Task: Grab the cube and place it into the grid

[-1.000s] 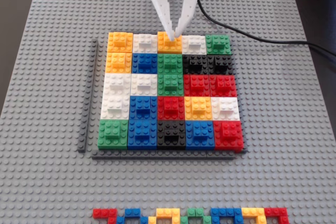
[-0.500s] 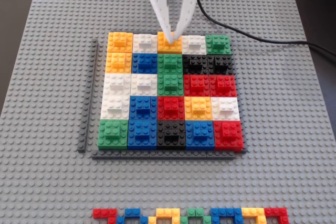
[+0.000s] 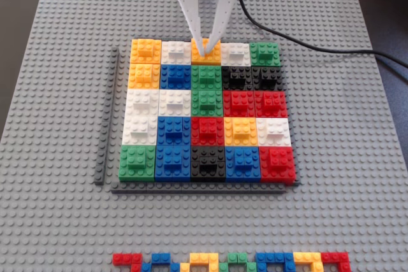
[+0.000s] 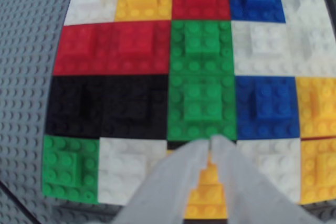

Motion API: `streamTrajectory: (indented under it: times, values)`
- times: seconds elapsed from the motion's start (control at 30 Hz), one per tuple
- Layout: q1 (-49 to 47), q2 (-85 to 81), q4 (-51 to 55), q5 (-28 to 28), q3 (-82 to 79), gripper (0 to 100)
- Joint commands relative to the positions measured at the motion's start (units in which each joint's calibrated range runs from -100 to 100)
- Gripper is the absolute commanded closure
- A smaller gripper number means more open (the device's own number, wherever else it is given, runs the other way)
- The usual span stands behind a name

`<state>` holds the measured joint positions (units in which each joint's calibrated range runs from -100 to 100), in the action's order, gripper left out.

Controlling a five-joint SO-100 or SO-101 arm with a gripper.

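Grey studded baseplate (image 3: 357, 176) carries everything. Directly beneath the gripper (image 3: 203, 48) lies the grid (image 3: 207, 111) of coloured bricks — five by five, spreading toward the camera in the fixed view. Grey strip (image 3: 108, 116) off to the left there; a row of loose bricks (image 3: 233, 262) lies far nearer the camera.

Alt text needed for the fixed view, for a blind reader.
White fingers close around a yellow plastic brick in the top row of a five-by-five multicoloured brick grid on a grey studded baseplate.
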<state>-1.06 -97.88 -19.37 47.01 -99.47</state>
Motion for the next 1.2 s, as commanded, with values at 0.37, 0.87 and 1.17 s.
streamTrajectory:
  times: [0.37, 0.87, 1.17]
  values:
    - [1.1, -2.1, 1.4, 1.7, -0.5, 100]
    - [1.1, -2.1, 0.1, 2.2, -0.5, 100]
    - [1.1, -2.1, -1.6, 3.1, -0.5, 100]
